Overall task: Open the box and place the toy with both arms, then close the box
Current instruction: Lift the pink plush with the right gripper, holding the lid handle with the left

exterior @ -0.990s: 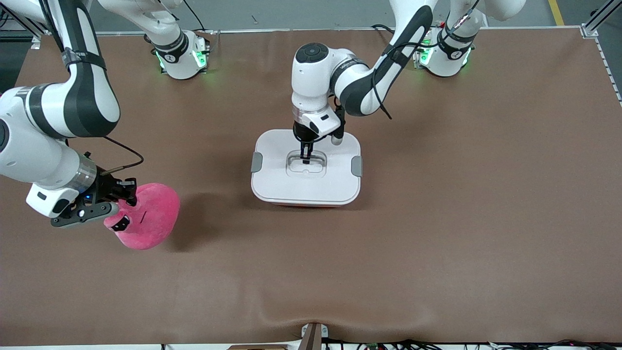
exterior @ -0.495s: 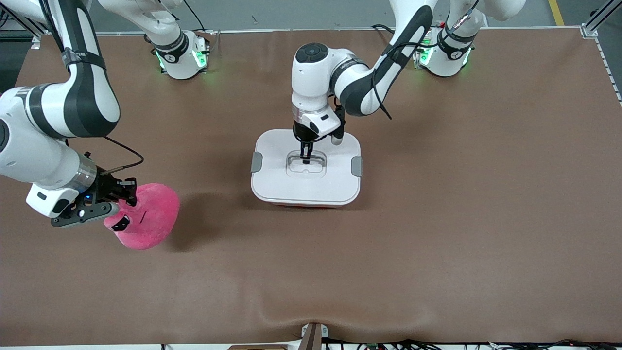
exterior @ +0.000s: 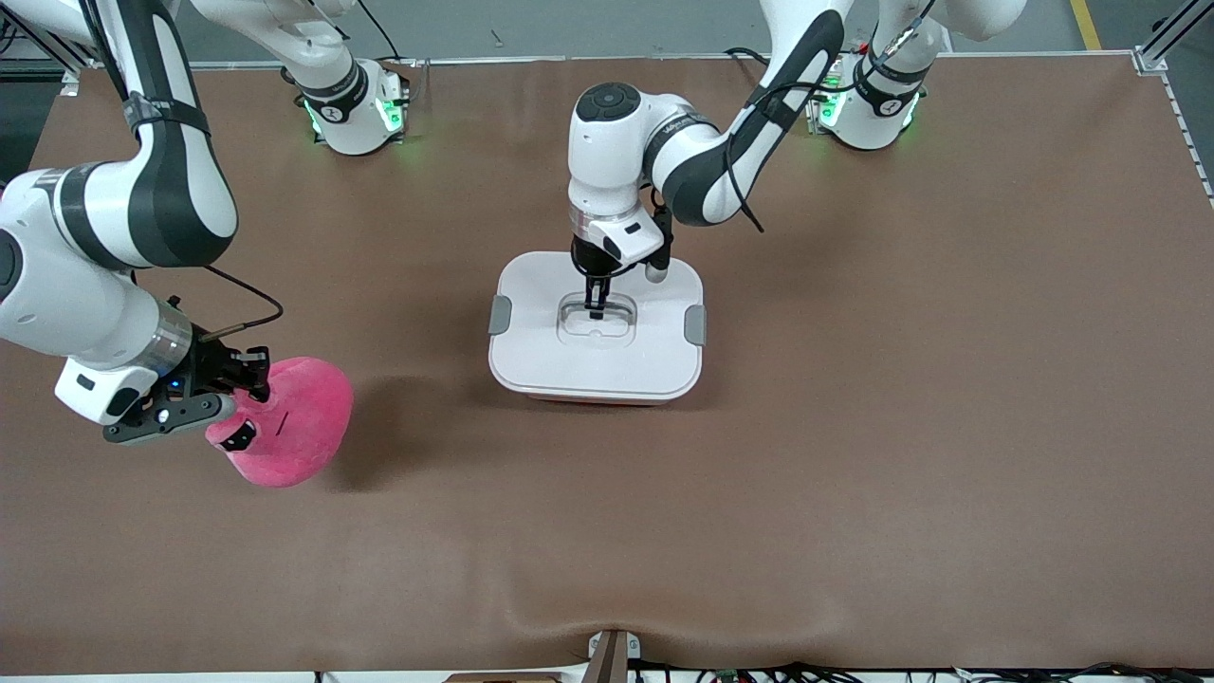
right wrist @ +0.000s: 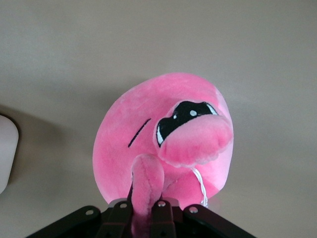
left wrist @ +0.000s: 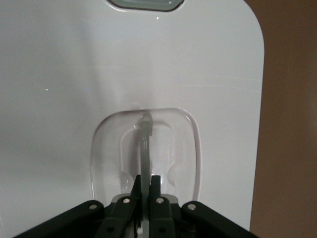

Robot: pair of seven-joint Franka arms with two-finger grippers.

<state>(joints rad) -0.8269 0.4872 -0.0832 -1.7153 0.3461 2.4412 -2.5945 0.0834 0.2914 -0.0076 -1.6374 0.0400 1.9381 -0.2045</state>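
Observation:
The box [exterior: 545, 356] stands mid-table, its white lid [left wrist: 74, 79] on, a grey clip [exterior: 500, 315] at each end. My left gripper [exterior: 596, 311] reaches straight down into the lid's recess and is shut on the clear handle [left wrist: 144, 148], its jaws pinching the thin bar. The hot-pink toy [exterior: 289, 422] hangs near the right arm's end of the table, well above the mat. My right gripper [exterior: 242, 384] is shut on a small pink limb [right wrist: 146, 183] of the toy [right wrist: 148, 134]; its dark eyes and line mouth show in the right wrist view.
Brown mat [exterior: 854, 427] covers the table, with a slight ridge at the edge nearest the front camera. Both arm bases [exterior: 356, 109] stand at the edge farthest from the front camera. A corner of the box's white lid [right wrist: 6, 153] shows in the right wrist view.
The right gripper and the toy are in practically the same place. The left gripper stays on the handle; the lid has not visibly moved.

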